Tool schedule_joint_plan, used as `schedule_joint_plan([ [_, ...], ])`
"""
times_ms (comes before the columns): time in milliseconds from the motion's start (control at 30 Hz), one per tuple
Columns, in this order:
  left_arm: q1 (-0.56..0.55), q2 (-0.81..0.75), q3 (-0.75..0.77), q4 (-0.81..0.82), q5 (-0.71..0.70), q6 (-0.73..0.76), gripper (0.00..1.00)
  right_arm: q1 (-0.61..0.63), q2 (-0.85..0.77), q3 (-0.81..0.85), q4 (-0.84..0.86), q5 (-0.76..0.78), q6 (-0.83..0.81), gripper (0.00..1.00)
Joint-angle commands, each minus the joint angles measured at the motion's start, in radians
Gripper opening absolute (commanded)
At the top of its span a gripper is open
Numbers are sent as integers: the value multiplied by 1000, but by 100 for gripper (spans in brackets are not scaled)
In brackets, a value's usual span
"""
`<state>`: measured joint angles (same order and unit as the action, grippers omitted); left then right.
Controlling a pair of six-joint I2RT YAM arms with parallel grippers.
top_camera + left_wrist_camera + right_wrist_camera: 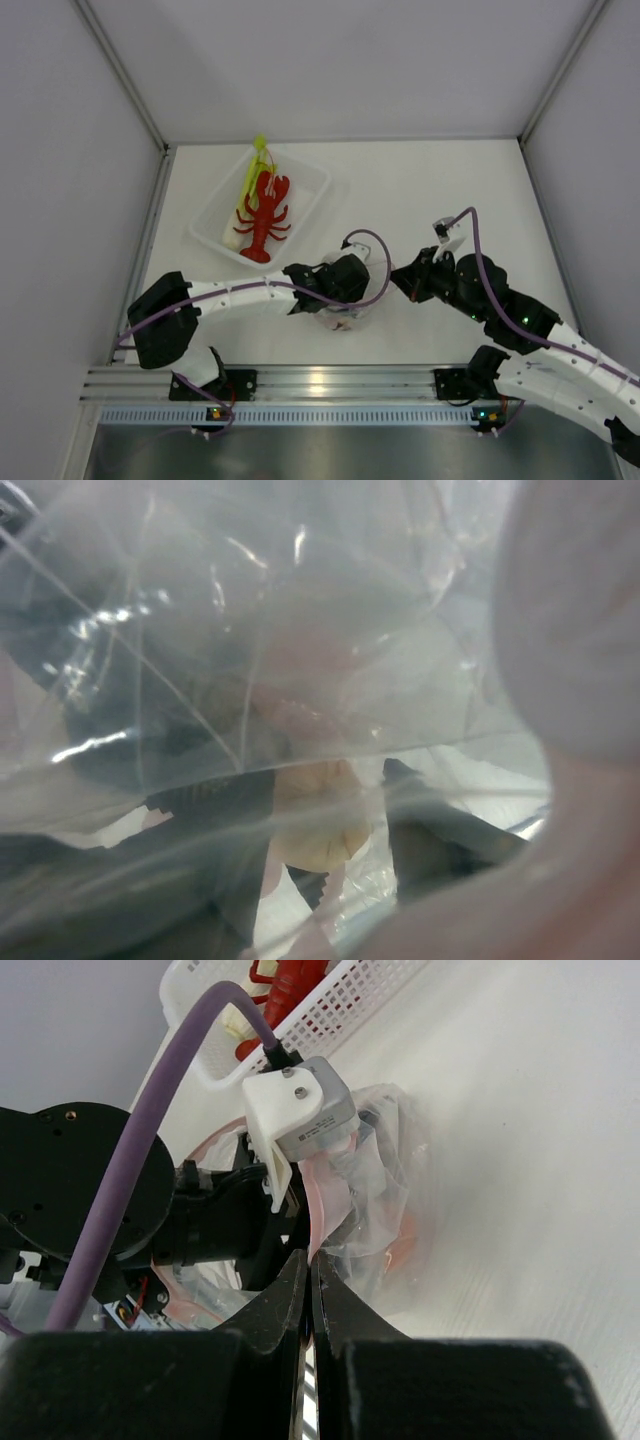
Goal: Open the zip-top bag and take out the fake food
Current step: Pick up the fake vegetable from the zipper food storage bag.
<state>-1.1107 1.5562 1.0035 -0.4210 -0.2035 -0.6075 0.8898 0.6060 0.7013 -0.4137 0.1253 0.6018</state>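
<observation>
Partly done: lobster (265, 215) and leek (250, 180) out in tray (213, 236) at eleven o'clock; right claw (311, 1260) clamped on zip-top bag (385, 1175), left claw (340, 300) inside, grip unclear, beige piece (315, 830) left.

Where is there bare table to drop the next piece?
Widest free patch: back-right table, between the tray and the right wall. A narrower strip lies near centre, between the arm bases. Crowded mid-table, where the left gripper and right gripper meet at the zip-top bag.

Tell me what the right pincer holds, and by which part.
The right pincer pinches the zip-top bag by its pink zip edge.
</observation>
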Motion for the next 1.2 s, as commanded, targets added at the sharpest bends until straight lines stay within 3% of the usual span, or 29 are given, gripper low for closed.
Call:
schedule_joint_plan([
  [0, 11, -47, -14, -15, -34, -17, 53, 8, -17, 50, -5, 33, -23, 0],
  [33, 11, -45, -14, -15, -33, -15, 49, 9, -18, 53, -11, 34, -25, 0],
  [333, 14, 5, -6, -53, 18, -14, 49, 8, -17, 60, -17, 40, -28, 0],
  [567, 14, 16, -9, -55, 35, -14, 34, 6, -9, 60, -13, 42, -30, 0],
  [667, 14, 7, -6, -55, 36, -9, 24, 8, -9, 60, -14, 45, -30, 0],
  [733, 14, -4, -5, -55, 36, -9, 7, 9, -11, 60, -14, 45, -30, 0],
  [800, 14, -11, -3, -55, 35, -9, 0, 9, -14, 63, -14, 45, -30, 0],
  [1167, 14, -61, 3, -55, 46, -14, 0, 9, -3, 61, -14, 51, -34, 0],
])
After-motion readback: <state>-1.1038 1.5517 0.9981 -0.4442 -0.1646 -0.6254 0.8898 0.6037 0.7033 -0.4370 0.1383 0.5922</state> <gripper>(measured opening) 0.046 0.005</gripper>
